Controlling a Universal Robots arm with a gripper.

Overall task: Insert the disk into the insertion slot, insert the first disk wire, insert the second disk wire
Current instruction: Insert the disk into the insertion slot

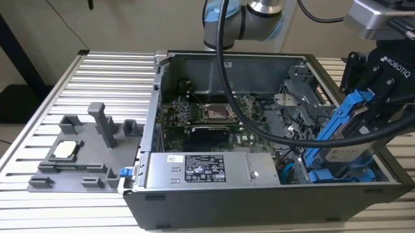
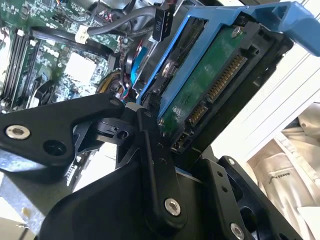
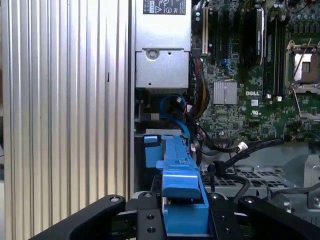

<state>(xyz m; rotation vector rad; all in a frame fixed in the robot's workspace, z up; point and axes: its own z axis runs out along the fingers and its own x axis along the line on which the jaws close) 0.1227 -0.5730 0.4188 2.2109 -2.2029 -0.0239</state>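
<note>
1 gripper (image 1: pixel 367 119) clamped on the disk (image 1: pixel 338 127). Disk is tilted, upper end sticking out above the open computer case (image 1: pixel 259 204), at 3 o'clock in the exterior view. Lower end near another blue carrier (image 1: pixel 343 175) at 5 o'clock. Case sits on ribbed table (image 1: pixel 110 73).

The ribbed table (image 1: pixel 97 73) bears a computer case (image 1: pixel 259 206) (grey fixture (image 1: pixel 91 155) beside).
</note>
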